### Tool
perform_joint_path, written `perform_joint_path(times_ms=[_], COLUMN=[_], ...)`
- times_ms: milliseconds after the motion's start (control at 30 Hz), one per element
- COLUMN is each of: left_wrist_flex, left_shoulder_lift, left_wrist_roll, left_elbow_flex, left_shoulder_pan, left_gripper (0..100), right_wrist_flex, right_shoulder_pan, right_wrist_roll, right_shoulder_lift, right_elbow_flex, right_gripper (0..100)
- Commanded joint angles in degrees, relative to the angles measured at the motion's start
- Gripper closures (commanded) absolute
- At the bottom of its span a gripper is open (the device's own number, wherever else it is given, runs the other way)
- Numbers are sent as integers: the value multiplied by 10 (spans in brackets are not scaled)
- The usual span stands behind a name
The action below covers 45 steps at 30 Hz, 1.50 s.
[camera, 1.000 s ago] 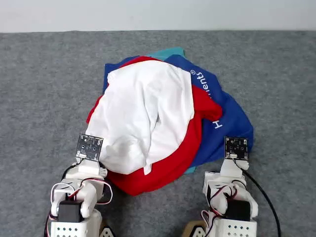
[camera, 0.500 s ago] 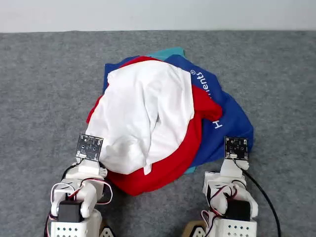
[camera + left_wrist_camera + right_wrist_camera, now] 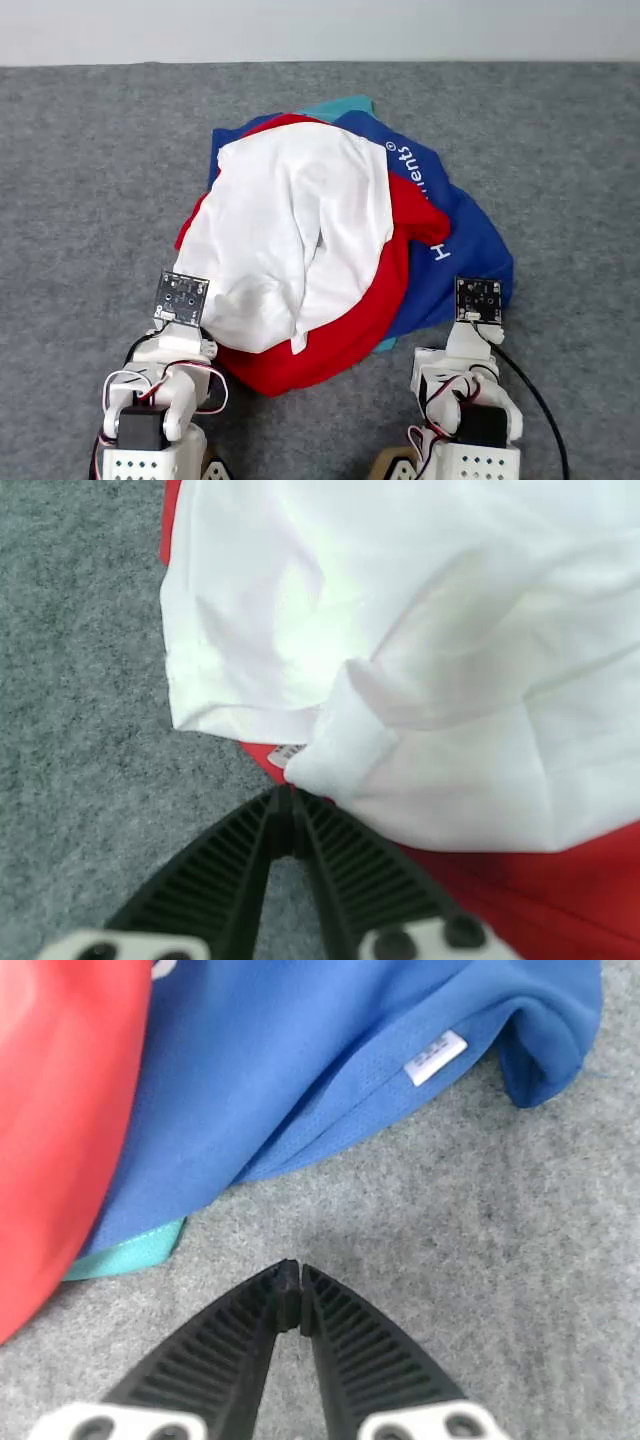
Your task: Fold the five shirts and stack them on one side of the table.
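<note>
From the high view, the shirts lay unfolded in one heap mid-table [image 3: 90, 180]: white shirt [image 3: 290, 235] on top, red shirt [image 3: 340, 330] under it, blue shirt [image 3: 460, 240] lower, and a teal shirt [image 3: 345, 105] peeking out at the far edge. I could not make out a fifth. Lifting any one would likely have dragged its neighbours, since all overlapped.

In the left wrist view, the left claw [image 3: 292, 805] was pressed together, its tip just at the white shirt's turned hem, with red directly below. A pinch there could have caught both layers.

In the right wrist view, the right claw [image 3: 293, 1295] was pressed together over bare table, near the blue and teal edges. Both were pinned beneath the red, so tugging them risked shifting the heap.
</note>
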Motion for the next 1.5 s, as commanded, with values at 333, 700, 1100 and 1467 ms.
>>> perform_joint_path(times_ms=[333, 700, 1100, 1467], left_wrist_flex=[-43, 73, 235, 178], left_shoulder_lift=[-4, 96, 484, 658], left_wrist_roll=[4, -19, -25, -169], left_elbow_flex=[-115, -365, -722, -738], left_shoulder_pan=[-38, -14, -11, 145], left_gripper=[993, 992, 992, 903], right_wrist_flex=[2, 2, 2, 2], right_shoulder_pan=[0, 0, 0, 0], right_wrist_roll=[5, 5, 5, 5], right_shoulder_lift=[-6, -6, -6, -6], right_elbow_flex=[8, 8, 8, 8], right_gripper=[990, 990, 990, 990])
